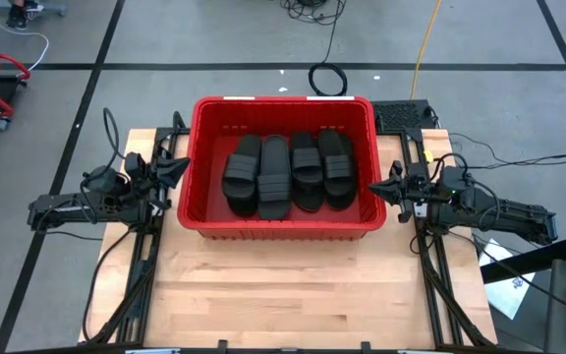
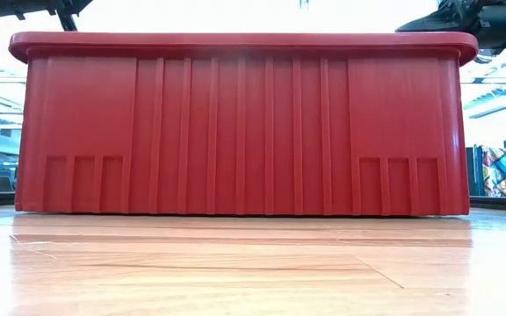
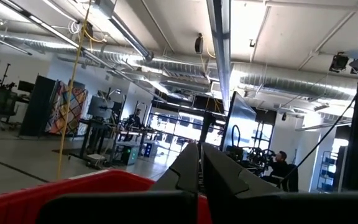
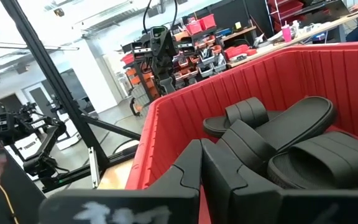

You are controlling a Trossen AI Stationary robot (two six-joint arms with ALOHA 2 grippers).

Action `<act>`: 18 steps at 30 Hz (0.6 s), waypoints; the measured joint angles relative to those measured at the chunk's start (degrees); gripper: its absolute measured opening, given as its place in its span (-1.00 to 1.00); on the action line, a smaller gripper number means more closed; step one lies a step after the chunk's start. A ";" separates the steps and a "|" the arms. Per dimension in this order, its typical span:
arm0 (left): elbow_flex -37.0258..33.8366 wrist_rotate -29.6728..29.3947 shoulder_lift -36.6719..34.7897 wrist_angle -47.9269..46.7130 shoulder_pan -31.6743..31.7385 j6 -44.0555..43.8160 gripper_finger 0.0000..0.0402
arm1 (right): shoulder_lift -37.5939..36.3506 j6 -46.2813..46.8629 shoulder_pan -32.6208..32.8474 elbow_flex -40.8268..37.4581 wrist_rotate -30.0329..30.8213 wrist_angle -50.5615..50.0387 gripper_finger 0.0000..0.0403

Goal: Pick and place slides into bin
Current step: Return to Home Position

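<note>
Slides [image 1: 291, 172] are lying in bin [image 1: 281, 229] between left claw [image 1: 179, 169] and right claw [image 1: 385, 186], both pressed together, empty, at tabletop [image 1: 293, 285] side edges

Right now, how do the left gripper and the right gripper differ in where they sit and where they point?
The left gripper sits by the left wall of the bin; the right gripper sits by its right wall. The left gripper points over the rim toward the room, so no slides show past it; the right gripper points about level across the bin, toward the slides. Both are shut and hold nothing.
</note>
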 joint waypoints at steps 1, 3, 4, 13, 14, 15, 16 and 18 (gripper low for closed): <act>0.00 0.06 0.00 -0.01 0.00 0.03 -0.91 | 0.00 -0.13 0.00 0.00 0.06 -0.02 -1.00; 0.00 0.10 0.00 -0.01 0.00 0.05 -0.90 | 0.00 -0.26 0.00 0.00 0.06 -0.01 -1.00; 0.00 0.10 0.00 -0.01 -0.01 0.09 -0.90 | 0.00 -0.31 0.00 0.00 0.06 -0.02 -1.00; 0.00 0.14 0.00 -0.03 -0.01 0.09 -0.98 | 0.00 -0.39 0.00 0.00 0.11 -0.02 -1.00; 0.02 0.14 0.00 -0.03 0.00 0.09 -0.99 | 0.00 -0.39 0.00 0.00 0.11 -0.02 -1.00; 0.02 0.14 0.00 -0.03 0.00 0.09 -0.99 | 0.00 -0.39 0.00 0.00 0.13 0.00 -1.00; 0.02 0.16 0.00 -0.03 0.00 0.09 -0.99 | 0.00 -0.39 0.00 0.00 0.13 -0.02 -1.00; 0.04 0.16 0.00 -0.05 0.00 0.11 -0.98 | 0.00 -0.39 0.00 0.00 0.13 -0.02 -1.00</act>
